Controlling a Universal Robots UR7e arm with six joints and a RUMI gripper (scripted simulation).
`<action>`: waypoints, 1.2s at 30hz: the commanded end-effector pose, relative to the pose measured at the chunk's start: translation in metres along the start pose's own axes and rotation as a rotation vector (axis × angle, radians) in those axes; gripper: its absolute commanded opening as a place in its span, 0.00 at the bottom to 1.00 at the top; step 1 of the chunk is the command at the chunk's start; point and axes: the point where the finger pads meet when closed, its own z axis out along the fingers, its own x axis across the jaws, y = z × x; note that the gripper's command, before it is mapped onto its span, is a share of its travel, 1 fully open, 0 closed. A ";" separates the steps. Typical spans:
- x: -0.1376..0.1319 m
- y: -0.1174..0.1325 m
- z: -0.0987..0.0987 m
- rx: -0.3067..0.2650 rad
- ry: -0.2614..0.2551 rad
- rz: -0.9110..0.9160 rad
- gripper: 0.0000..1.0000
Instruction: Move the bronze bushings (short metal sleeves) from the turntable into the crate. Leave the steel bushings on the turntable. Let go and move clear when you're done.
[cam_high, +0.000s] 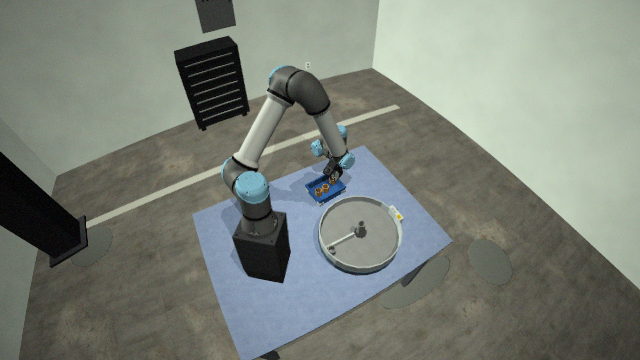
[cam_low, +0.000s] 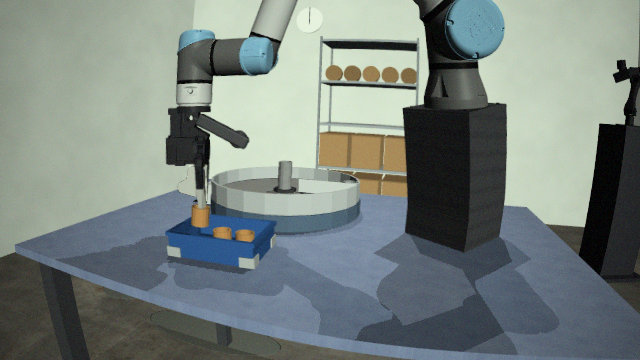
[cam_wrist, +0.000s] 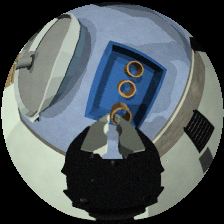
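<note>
"Three bronze bushings, one crate: where does each stand?"

"Two, the far bushing (cam_high: 318, 192) (cam_low: 245, 237) (cam_wrist: 126, 69) and the middle bushing (cam_high: 325, 188) (cam_low: 222, 235) (cam_wrist: 120, 85), rest upright in the blue crate (cam_high: 333, 196) (cam_low: 210, 251) (cam_wrist: 102, 95) on the bench (cam_high: 280, 320) (cam_low: 340, 320) (cam_wrist: 92, 22). The third, the held bushing (cam_high: 332, 181) (cam_low: 200, 218) (cam_wrist: 120, 106), hangs at the crate's other end, lower center in the wrist view."

"And the jaws (cam_high: 334, 176) (cam_low: 201, 201)?"

"Nearly closed, pinching that third sleeve by its thin wall, which explains the narrow gap. The grip leaves it upright, presumably so it can stand beside its neighbors in the row."

"What occupies the turntable (cam_high: 322, 215) (cam_low: 285, 204) (cam_wrist: 72, 40)?"

"Right of center from above, the walled disc carries a central post (cam_high: 361, 228) (cam_low: 285, 175) (cam_wrist: 25, 61) and a small gray piece (cam_high: 331, 250), apparently a steel bushing, near its lower-left wall. It should stay there. No bronze shows on the disc."

"The next step?"

"Likely a short lowering, release, then a straight rise; a sideways pull could tip the sleeve."
</note>
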 end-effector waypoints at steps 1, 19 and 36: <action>0.000 0.001 0.006 -0.002 0.000 0.000 0.00; 0.000 0.001 0.031 -0.002 0.000 0.000 0.00; 0.000 0.001 0.034 -0.002 0.000 0.000 0.00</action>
